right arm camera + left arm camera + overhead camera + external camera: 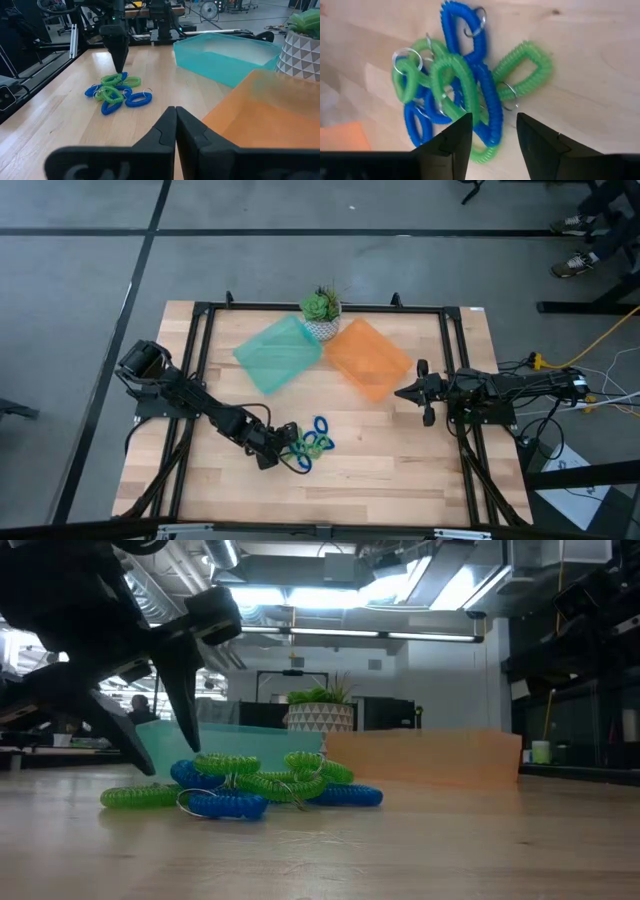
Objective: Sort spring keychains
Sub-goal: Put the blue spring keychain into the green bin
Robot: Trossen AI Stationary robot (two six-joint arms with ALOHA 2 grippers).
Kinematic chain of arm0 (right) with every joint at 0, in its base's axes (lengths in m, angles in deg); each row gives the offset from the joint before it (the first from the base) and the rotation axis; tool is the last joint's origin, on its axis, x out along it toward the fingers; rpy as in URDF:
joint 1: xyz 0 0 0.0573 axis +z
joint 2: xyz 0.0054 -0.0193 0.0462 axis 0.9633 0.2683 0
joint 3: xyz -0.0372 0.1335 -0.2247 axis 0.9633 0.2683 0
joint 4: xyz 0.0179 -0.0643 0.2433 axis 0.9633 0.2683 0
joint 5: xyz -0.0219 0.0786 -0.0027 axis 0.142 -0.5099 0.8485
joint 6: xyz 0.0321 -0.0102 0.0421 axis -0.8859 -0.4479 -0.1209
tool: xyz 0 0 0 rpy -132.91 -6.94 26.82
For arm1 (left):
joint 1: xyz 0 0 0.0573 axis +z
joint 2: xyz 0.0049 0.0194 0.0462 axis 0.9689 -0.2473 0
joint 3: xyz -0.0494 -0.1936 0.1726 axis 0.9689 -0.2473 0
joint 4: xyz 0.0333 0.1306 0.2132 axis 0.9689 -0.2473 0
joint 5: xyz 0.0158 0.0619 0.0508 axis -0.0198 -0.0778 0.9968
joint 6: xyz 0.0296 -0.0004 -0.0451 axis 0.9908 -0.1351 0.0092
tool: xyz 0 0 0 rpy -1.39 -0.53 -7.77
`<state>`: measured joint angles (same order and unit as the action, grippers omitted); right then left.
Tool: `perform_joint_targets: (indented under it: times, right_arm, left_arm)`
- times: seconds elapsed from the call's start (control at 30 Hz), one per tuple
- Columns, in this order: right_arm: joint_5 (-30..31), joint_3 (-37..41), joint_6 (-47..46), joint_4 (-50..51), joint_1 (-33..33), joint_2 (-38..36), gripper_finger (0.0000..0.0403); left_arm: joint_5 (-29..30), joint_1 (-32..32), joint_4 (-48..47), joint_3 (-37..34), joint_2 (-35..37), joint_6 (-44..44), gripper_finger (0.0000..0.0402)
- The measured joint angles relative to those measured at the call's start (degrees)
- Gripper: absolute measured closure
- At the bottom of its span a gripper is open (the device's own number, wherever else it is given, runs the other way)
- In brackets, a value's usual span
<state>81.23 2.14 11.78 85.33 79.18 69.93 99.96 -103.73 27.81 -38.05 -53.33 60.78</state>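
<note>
The left gripper (492, 132), its fingers spread and holding nothing, is just above the pile of spring keychains (308, 444) near the bench's front edge, while the right gripper (175, 117) waits pressed together.

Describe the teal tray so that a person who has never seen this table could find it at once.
Start at the small potted plant on the far side of the wooden table. Two shallow trays lie just in front of it. The teal tray is toward the left arm's side; its neighbour is an orange tray.
</note>
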Motion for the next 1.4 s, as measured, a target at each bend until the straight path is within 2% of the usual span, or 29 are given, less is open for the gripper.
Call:
perform_joint_targets:
  times: [0.27,0.4,0.53,0.7,0.93,1.4]
  right_arm:
    - [0.0,0.0,0.0,0.0,0.0,0.0,0.0395]
    - [0.0,0.0,0.0,0.0,0.0,0.0,0.0395]
    - [0.0,0.0,0.0,0.0,0.0,0.0,0.0395]
    - [0.0,0.0,0.0,0.0,0.0,0.0,0.0395]
    - [0.0,0.0,0.0,0.0,0.0,0.0,0.0395]
    - [0.0,0.0,0.0,0.0,0.0,0.0,0.0395]
  left_arm:
    - [-1.6,0.1,1.3,-1.5,0.0,2.0,0.0288]
    - [-1.5,0.1,5.7,-4.4,0.0,4.0,0.0297]
    - [-0.6,0.1,7.9,-5.1,0.0,8.2,0.0299]
    - [1.7,0.1,9.9,-5.1,0.0,8.6,0.0296]
    - [-1.1,1.1,10.1,-5.1,0.0,7.9,0.0298]
    - [0.5,1.2,14.1,-5.1,-2.6,8.4,0.0320]
